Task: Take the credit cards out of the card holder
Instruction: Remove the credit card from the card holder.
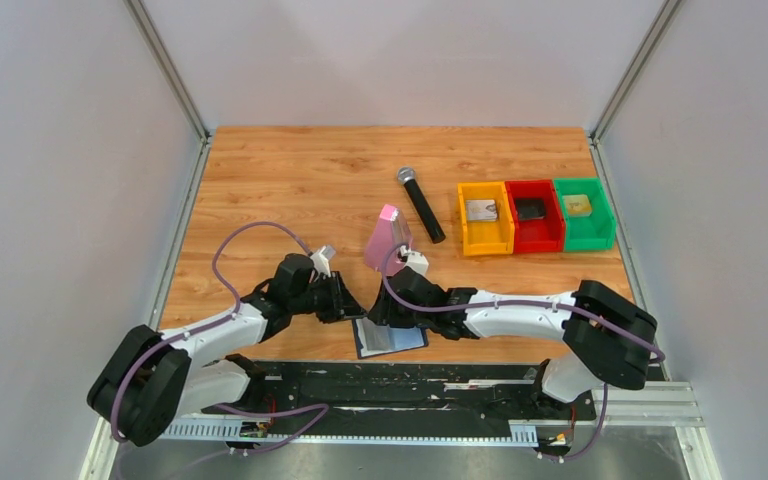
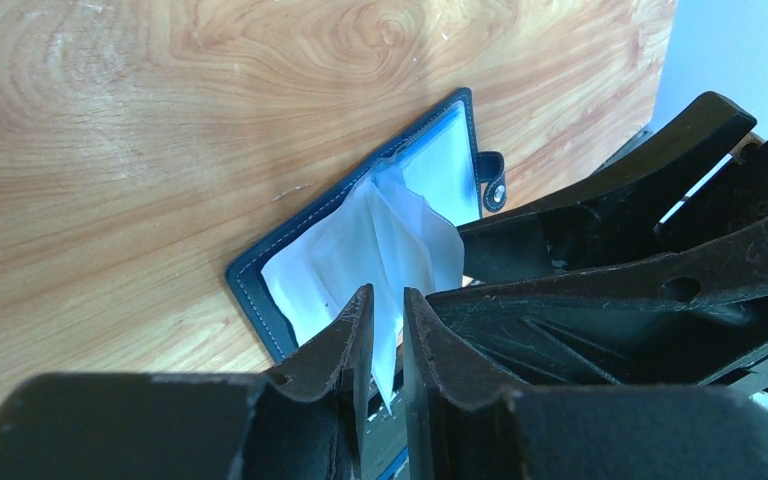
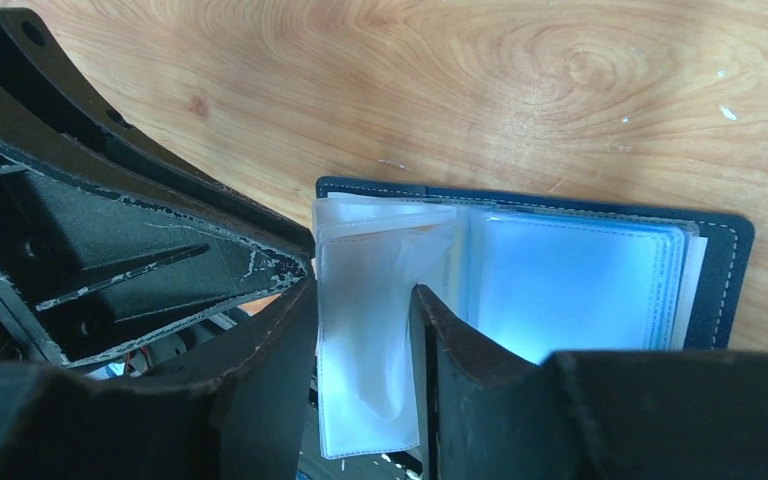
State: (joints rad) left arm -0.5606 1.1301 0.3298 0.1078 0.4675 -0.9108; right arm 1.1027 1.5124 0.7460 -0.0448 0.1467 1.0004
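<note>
From above, the card holder (image 1: 392, 338) lies open at the 6 o'clock edge of the tabletop (image 1: 290, 180), between the two arms, so each can reach it from its own side. The left claw (image 1: 350, 305) comes in from 10 o'clock of it and the right claw (image 1: 380, 315) from 12 to 1 o'clock. A pink metronome (image 1: 388, 238) stands at 12 o'clock from the holder and a microphone (image 1: 421, 204) lies at 1 o'clock. Three bins (image 1: 534, 215) sit side by side at 2 o'clock. In the left wrist view, the left claw (image 2: 388, 300) is closed down to a narrow slit, clamped on a clear sleeve (image 2: 380, 240) that it lifts up off the open card holder (image 2: 438, 165). This looks meant to fan the leaves apart and steady the holder while the other arm works. The right arm's black fingers crowd in from 3 o'clock. In the right wrist view, the right claw (image 3: 363, 295) stands with its jaws apart on either side of another limp sleeve (image 3: 365, 360), not visibly pinching it. The holder's pale blue pocket (image 3: 570, 290) lies flat at 3 o'clock of it, framed by the navy cover. No credit cards can be made out in any view. By my reading they are tucked inside the sleeves, and the right claw is placed to feel for one.
</note>
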